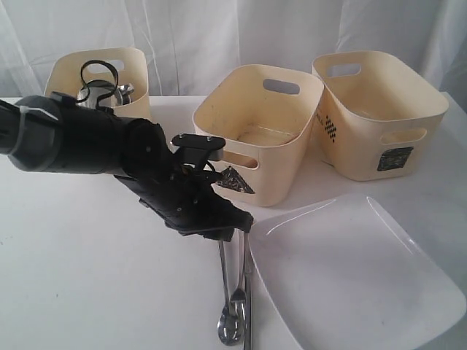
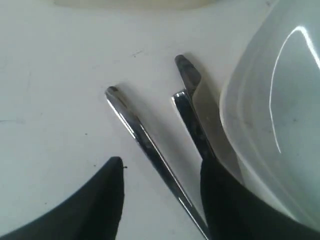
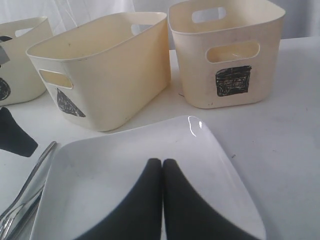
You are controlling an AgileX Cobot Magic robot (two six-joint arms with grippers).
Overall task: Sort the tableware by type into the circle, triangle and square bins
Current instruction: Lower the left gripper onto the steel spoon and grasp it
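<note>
White tabletop [image 1: 87,284] holds three tubs [image 1: 259,127], one plate [image 1: 357,281], three utensils [image 1: 235,295]; left pincer [image 2: 162,165] gapes, right pincer [image 3: 162,162] closed.

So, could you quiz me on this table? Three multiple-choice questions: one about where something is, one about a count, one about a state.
1. Where does the steel cutlery lie?
A. on the table, beside the white square plate
B. on top of that plate
C. standing in a cup

2. How many cream bins are there?
A. two
B. three
C. five

3. What state is the right gripper in?
A. shut, holding nothing
B. wide open
C. clamped on a fork

Answers:
1 A: the pieces lie flat on the tabletop along the plate's edge.
2 B: there is the left bin, the triangle bin and the square bin.
3 A: its fingers meet above the plate with nothing between them.
</note>
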